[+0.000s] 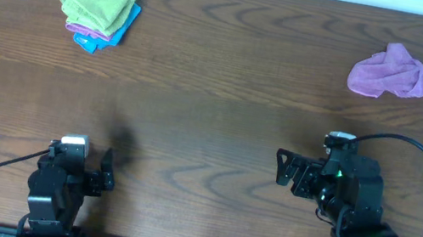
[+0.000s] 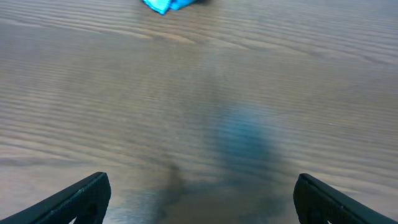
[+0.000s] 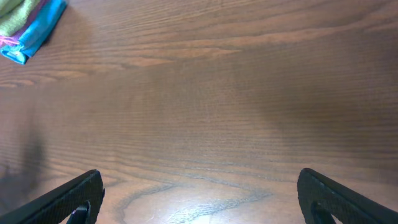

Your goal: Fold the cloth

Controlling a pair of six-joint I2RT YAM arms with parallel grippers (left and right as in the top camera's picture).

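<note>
The purple cloth (image 1: 393, 71) lay crumpled, long axis left-right.
Well right of the folded stack (image 1: 97, 3); left pincer (image 1: 105, 171) and right pincer (image 1: 282, 169) gaped empty.

Your purple cloth (image 1: 393, 71) lay crumpled in a loose, unfolded heap at the upper right of the overhead frame.

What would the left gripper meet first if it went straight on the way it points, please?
Probably nothing soon: bare table lies ahead of the left gripper. The blue cloth sits far off, slightly left of its line.
</note>
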